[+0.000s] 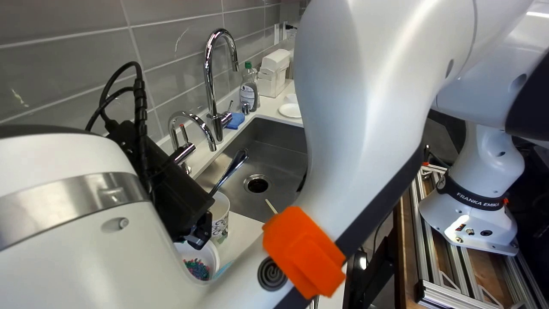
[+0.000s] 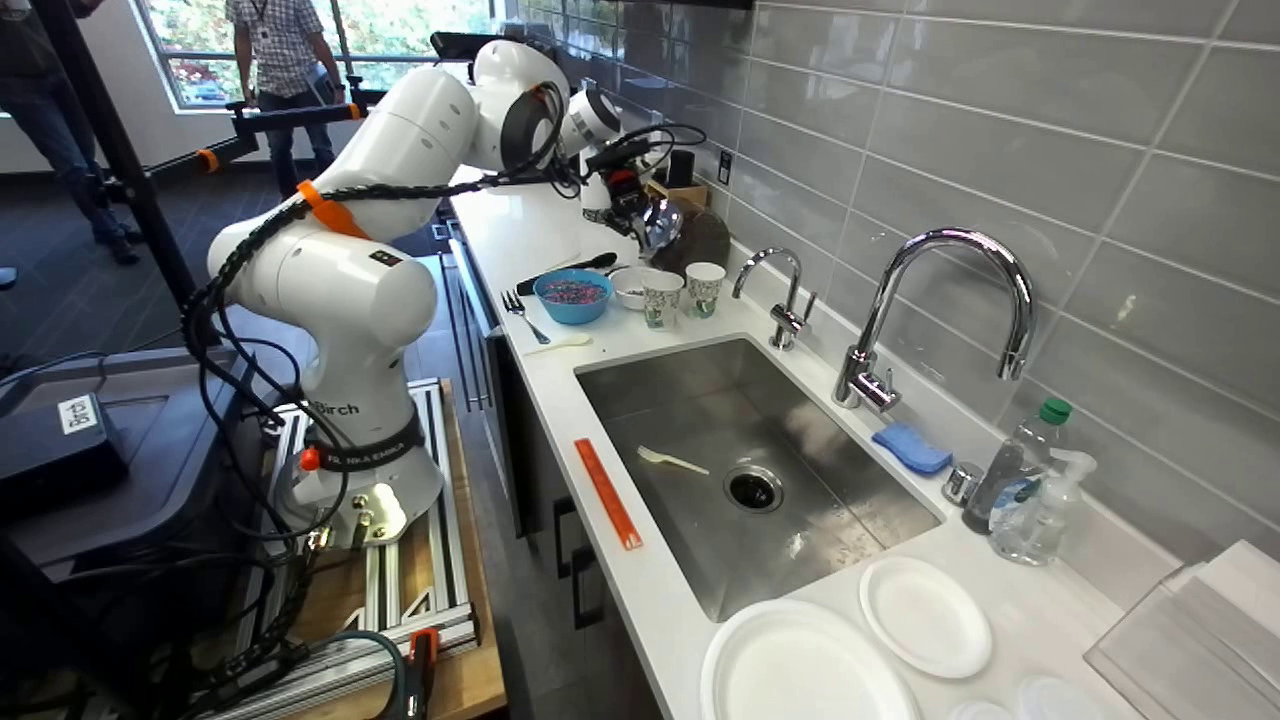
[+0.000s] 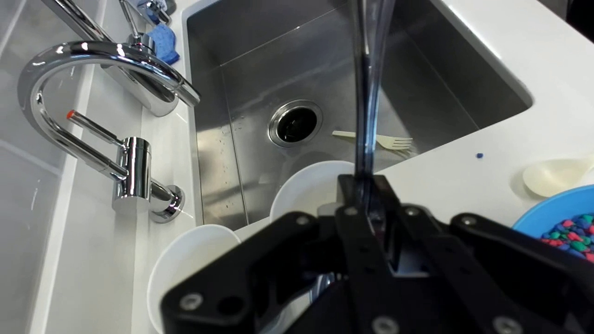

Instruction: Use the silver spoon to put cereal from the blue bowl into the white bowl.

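Observation:
My gripper [image 3: 369, 185] is shut on the silver spoon [image 3: 369, 93], whose shiny handle extends into the sink side of the wrist view. The spoon [image 1: 231, 169] rises at a slant from the gripper [image 1: 199, 231] in an exterior view; its bowl end is not clearly visible. The gripper is above the white bowl [image 1: 214, 253], which holds some cereal [image 1: 197, 269]. The white bowl [image 2: 625, 300] stands beside the blue bowl [image 2: 572, 313]. The blue bowl [image 3: 536, 215] is full of cereal [image 3: 573, 239]. The arm hides most of it in an exterior view.
Two patterned cups [image 2: 662, 303] [image 2: 704, 290] stand between the white bowl and the sink [image 2: 640, 420]. A small faucet [image 3: 132, 171] is close by. A metal fork [image 2: 525, 318] and a cream plastic spoon [image 2: 565, 343] lie near the blue bowl. A cream fork [image 3: 390, 141] lies in the sink.

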Motion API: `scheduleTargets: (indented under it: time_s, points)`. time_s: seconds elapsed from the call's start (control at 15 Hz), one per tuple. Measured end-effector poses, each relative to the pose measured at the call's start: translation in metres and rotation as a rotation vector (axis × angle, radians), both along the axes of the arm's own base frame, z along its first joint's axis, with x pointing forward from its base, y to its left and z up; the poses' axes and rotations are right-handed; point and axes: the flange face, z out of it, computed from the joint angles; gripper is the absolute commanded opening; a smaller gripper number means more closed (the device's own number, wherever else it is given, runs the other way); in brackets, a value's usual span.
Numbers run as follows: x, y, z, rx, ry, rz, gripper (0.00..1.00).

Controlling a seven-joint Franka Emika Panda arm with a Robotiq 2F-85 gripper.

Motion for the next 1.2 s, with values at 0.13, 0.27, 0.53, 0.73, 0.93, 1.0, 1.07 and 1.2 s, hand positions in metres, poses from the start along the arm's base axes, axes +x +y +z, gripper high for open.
scheduleTargets:
  time_s: [0.13, 0.27, 0.53, 0.73, 0.93, 1.0, 1.07, 1.2]
  points:
    - [-0.0007, 0.0007, -0.0006, -0.017, -0.009, 0.002, 0.03]
    - [-0.0009, 0.0015, -0.0006, -0.033, -0.021, 0.005, 0.03]
    - [-0.0014, 0.0038, -0.0016, -0.060, -0.043, 0.016, 0.03]
    - [-0.0007, 0.0051, -0.0031, -0.078, -0.061, 0.024, 0.03]
    - [-0.0002, 0.0067, -0.0045, -0.104, -0.086, 0.035, 0.03]
    - [-0.0003, 0.0075, -0.0054, -0.113, -0.094, 0.038, 0.03]
    - [-0.0007, 0.0083, -0.0065, -0.122, -0.101, 0.043, 0.03]
    - [-0.0017, 0.0099, -0.0089, -0.139, -0.112, 0.051, 0.03]
